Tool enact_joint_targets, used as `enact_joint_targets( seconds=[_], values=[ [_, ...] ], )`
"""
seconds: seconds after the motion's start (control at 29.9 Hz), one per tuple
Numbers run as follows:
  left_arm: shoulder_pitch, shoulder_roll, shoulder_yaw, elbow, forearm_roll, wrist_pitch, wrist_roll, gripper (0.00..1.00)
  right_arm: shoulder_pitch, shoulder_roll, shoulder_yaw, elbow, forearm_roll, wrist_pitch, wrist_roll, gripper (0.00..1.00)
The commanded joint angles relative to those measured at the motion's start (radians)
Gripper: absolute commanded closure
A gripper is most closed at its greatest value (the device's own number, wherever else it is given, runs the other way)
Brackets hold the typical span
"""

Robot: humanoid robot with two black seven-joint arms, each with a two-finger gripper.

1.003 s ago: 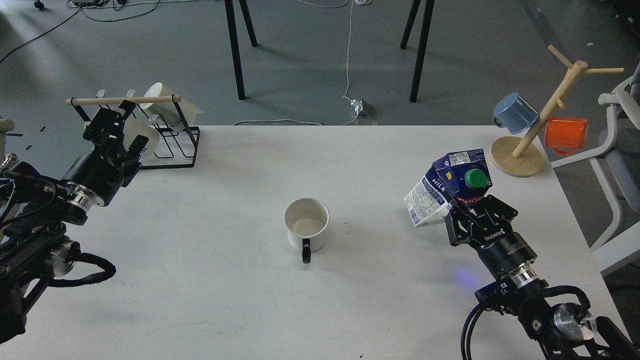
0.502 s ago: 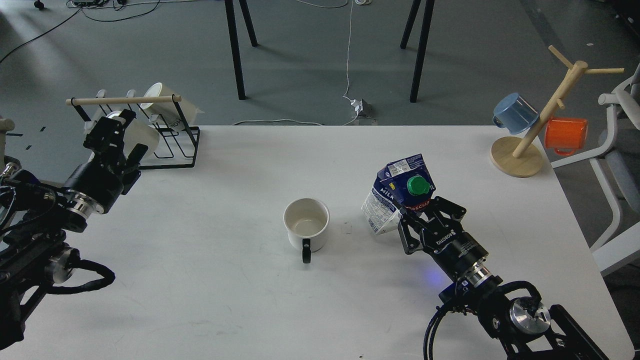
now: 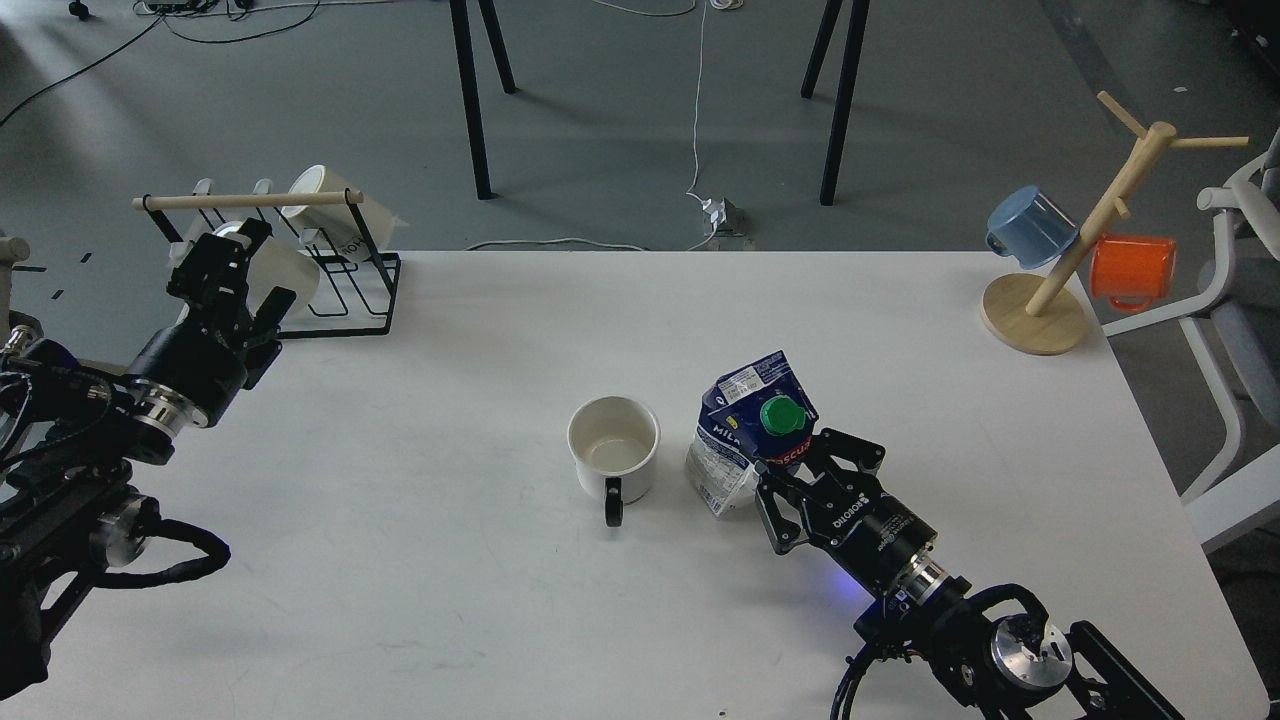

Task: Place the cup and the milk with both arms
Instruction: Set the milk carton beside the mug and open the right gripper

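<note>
The cup [image 3: 613, 448], a white mug with a black handle pointing toward me, stands upright and empty at the table's middle. The milk [image 3: 745, 425], a dark-blue and white carton with a green cap, is tilted and sits just right of the cup, a small gap between them. My right gripper [image 3: 800, 462] is shut on the carton's upper part from the front right. Whether the carton's base touches the table I cannot tell. My left gripper [image 3: 235, 275] is open and empty at the far left, just in front of the mug rack.
A black wire rack [image 3: 345, 290] with a wooden rod holds cream mugs [image 3: 335, 215] at the back left. A wooden mug tree [image 3: 1040, 310] with a blue mug [image 3: 1030, 225] and an orange mug [image 3: 1130, 270] stands at the back right corner.
My right gripper has carried the milk leftward and toward me, from the right side of the table to right beside the cup. The left arm pulled back slightly, then stayed still.
</note>
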State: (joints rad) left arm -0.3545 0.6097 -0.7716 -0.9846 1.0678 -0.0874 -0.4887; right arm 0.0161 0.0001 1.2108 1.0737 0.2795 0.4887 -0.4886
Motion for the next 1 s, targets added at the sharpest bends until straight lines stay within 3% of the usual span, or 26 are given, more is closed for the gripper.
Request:
enact_joint_targets(
  seconds=[0.0, 0.3, 0.47, 0.53, 0.6, 0.64, 0.97],
  values=[
    [0.000, 0.001, 0.000, 0.001, 0.000, 0.000, 0.000, 0.01, 0.008, 0.000, -0.034, -0.001, -0.005, 0.000, 0.000, 0.67],
    [0.003, 0.001, 0.002, 0.003, 0.000, 0.000, 0.000, 0.01, 0.013, 0.000, -0.048, -0.005, -0.033, 0.000, 0.000, 0.65],
    [0.005, 0.001, 0.000, 0.003, 0.001, 0.000, 0.000, 0.01, 0.012, 0.000, -0.040, -0.005, -0.033, 0.000, 0.000, 0.48],
    [0.005, 0.001, 0.000, 0.003, 0.001, 0.000, 0.000, 0.01, 0.012, 0.000, -0.034, -0.005, -0.031, 0.000, 0.000, 0.33],
    [0.005, 0.001, 0.002, 0.003, 0.001, 0.000, 0.000, 0.01, 0.010, 0.000, -0.027, -0.001, -0.031, 0.000, 0.000, 0.06],
    [0.005, 0.001, 0.002, 0.003, 0.000, 0.000, 0.000, 0.01, 0.008, 0.000, -0.024, 0.000, -0.030, 0.000, 0.000, 0.04],
    [0.014, -0.001, 0.001, 0.003, 0.000, 0.000, 0.000, 0.01, -0.030, 0.000, 0.012, 0.035, -0.026, 0.000, 0.000, 0.02]
  ],
)
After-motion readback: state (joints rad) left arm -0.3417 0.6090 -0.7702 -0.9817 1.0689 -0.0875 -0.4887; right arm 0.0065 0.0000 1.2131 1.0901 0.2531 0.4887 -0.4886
